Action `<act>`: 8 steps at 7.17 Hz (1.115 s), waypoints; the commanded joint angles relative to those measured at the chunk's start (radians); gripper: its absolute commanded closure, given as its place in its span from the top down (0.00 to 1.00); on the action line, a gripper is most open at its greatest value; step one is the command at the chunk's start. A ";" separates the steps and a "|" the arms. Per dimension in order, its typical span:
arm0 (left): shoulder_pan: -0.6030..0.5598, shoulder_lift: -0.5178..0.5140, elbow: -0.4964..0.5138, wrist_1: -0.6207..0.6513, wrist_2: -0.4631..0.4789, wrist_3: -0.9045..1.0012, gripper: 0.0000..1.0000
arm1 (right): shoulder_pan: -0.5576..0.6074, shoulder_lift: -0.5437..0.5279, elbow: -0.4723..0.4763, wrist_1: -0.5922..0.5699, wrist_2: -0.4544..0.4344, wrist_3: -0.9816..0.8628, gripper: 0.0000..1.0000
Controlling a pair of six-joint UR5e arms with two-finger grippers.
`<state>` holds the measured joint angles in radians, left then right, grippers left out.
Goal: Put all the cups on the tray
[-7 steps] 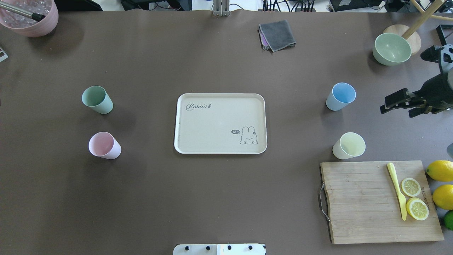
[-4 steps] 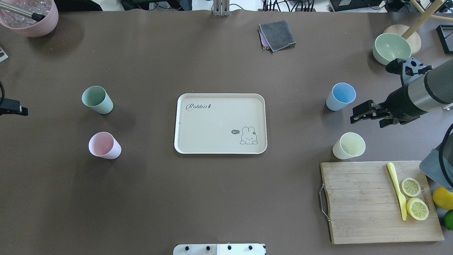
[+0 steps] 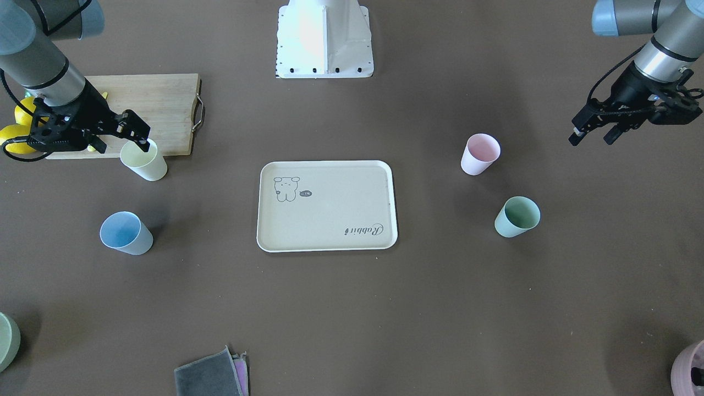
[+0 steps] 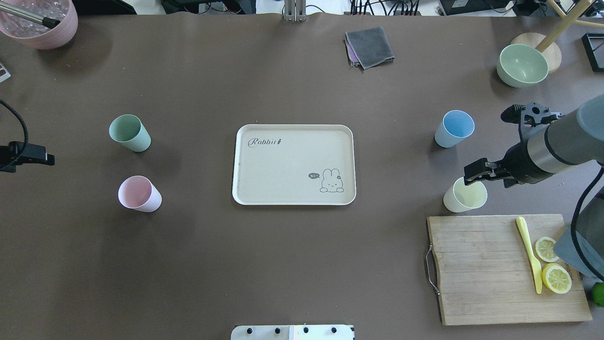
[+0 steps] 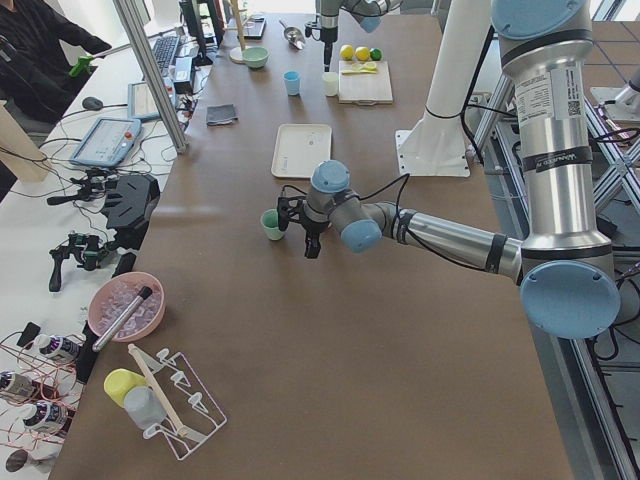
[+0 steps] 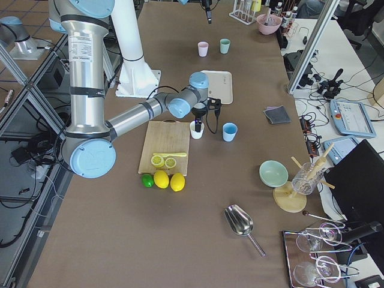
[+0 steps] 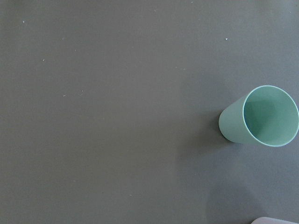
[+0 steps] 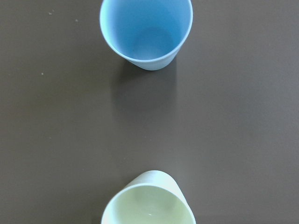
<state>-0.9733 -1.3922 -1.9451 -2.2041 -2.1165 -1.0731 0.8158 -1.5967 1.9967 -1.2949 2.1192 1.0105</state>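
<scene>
The cream tray (image 4: 283, 179) lies mid-table with nothing on it. The yellow cup (image 4: 465, 194) and blue cup (image 4: 454, 128) stand to its right, the mint green cup (image 4: 130, 133) and pink cup (image 4: 139, 193) to its left, all upright on the table. My right gripper (image 4: 486, 180) is open and empty, just above the yellow cup's far rim (image 3: 144, 160). Its wrist view shows the yellow cup (image 8: 148, 205) below and the blue cup (image 8: 145, 30) ahead. My left gripper (image 3: 590, 140) is open and empty, well outside the pink cup (image 3: 480, 154). Its wrist view shows the green cup (image 7: 259, 116).
A wooden cutting board (image 4: 481, 269) with a yellow knife and lemon slices lies just in front of the yellow cup. A pale-green bowl (image 4: 522, 65) stands at the back right, a grey cloth (image 4: 369, 47) at the back, and a mauve pot (image 4: 40, 23) at the back left.
My right gripper has moved a little left and towards the front, to above the yellow cup. My left gripper has come into view at the left edge. No cup has moved.
</scene>
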 commanded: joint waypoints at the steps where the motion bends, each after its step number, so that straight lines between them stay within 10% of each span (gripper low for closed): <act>1: 0.156 -0.010 -0.049 -0.005 0.134 -0.149 0.98 | -0.001 -0.028 -0.006 0.000 -0.005 -0.016 1.00; 6: 0.180 -0.005 -0.060 -0.003 0.147 -0.166 0.98 | -0.030 -0.042 -0.078 0.101 -0.031 -0.013 0.98; 7: 0.180 -0.002 -0.060 -0.003 0.147 -0.166 0.98 | -0.052 -0.042 -0.078 0.101 -0.050 0.005 0.76; 8: 0.180 -0.001 -0.060 -0.005 0.147 -0.166 0.98 | -0.073 -0.034 -0.078 0.103 -0.059 0.044 0.14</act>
<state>-0.7931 -1.3955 -2.0050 -2.2078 -1.9699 -1.2394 0.7679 -1.6371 1.9199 -1.1946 2.0735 1.0181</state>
